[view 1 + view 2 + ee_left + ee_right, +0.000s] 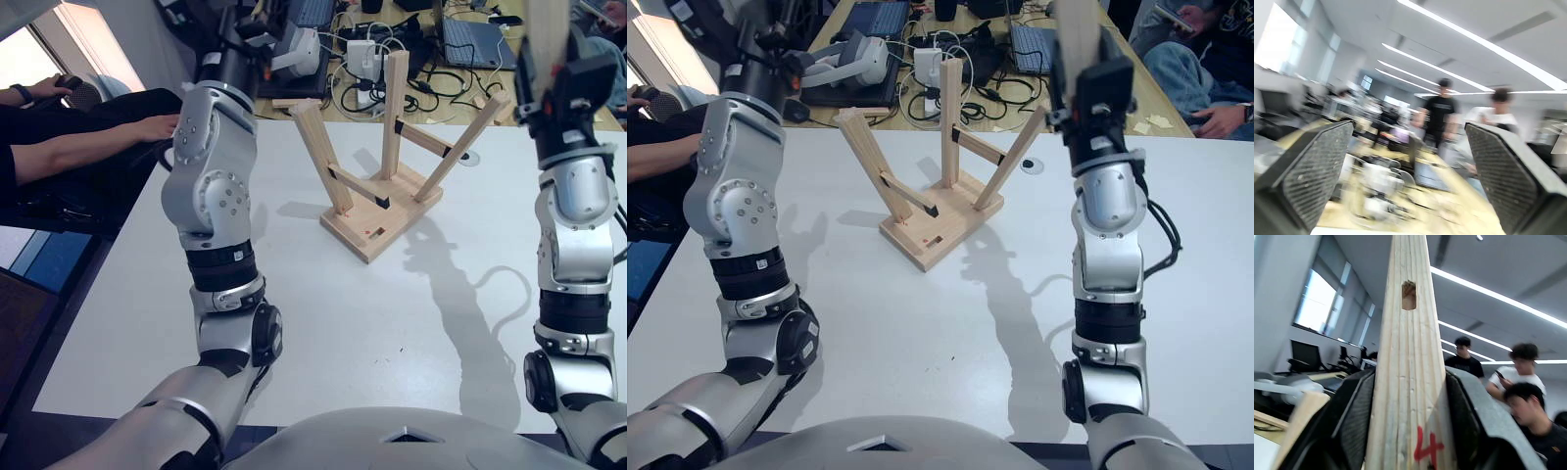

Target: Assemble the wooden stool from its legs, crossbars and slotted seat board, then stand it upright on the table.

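Note:
The stool stands upside down on the white table (392, 333). Its slotted seat board (377, 227) lies flat, and three legs (394, 113) rise from it, two joined by a crossbar and the third with a crossbar whose other end is free. A fourth wooden leg (1409, 357), marked with a red number, stands upright in my right gripper (1409, 377), which is shut on it. That gripper (1087, 83) is held high, to the right of the stool and above the table. My left gripper (1408, 161) is raised on the left side and is open, with nothing between its ribbed pads (1317, 171).
A small wooden piece (289, 102) lies at the table's far edge behind the stool. Beyond it a desk holds cables, a power strip (362, 59) and laptops. A person's arms (88, 147) rest at the left edge. Bare table lies in front of the stool.

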Controlling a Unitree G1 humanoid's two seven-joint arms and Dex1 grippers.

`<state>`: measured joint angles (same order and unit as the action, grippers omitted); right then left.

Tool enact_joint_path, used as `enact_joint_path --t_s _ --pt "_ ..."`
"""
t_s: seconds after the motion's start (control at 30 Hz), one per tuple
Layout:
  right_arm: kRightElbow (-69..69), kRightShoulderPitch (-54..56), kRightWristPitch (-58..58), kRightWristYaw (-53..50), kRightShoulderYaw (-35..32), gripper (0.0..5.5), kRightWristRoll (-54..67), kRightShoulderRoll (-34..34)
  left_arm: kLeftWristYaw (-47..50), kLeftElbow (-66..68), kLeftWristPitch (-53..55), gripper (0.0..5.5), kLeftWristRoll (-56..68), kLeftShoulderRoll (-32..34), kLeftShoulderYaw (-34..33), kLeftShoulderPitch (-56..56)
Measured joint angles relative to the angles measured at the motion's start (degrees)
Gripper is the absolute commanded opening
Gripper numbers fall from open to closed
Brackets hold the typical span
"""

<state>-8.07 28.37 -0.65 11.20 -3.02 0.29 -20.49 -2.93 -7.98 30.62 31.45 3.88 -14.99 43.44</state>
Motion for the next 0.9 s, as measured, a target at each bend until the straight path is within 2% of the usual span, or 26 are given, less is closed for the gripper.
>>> enact_joint_path --t_s 0.17,0.6,0.9 --pt "-0.96 5.79 1.19 9.87 4.21 2.03 5.05 -0.04 -5.28 -5.44 8.39 4.2 12.94 0.06 0.52 0.51" --pt "-7.54 6.42 -5.48 17.33 9.33 2.03 12.26 3.77 -8.54 -11.9 13.79 4.2 21.57 0.75 5.82 -1.56" --pt "-9.46 5.77 -6.73 18.02 10.65 2.03 12.23 4.87 -3.91 -11.78 14.61 2.73 25.49 -1.32 5.3 -3.64"
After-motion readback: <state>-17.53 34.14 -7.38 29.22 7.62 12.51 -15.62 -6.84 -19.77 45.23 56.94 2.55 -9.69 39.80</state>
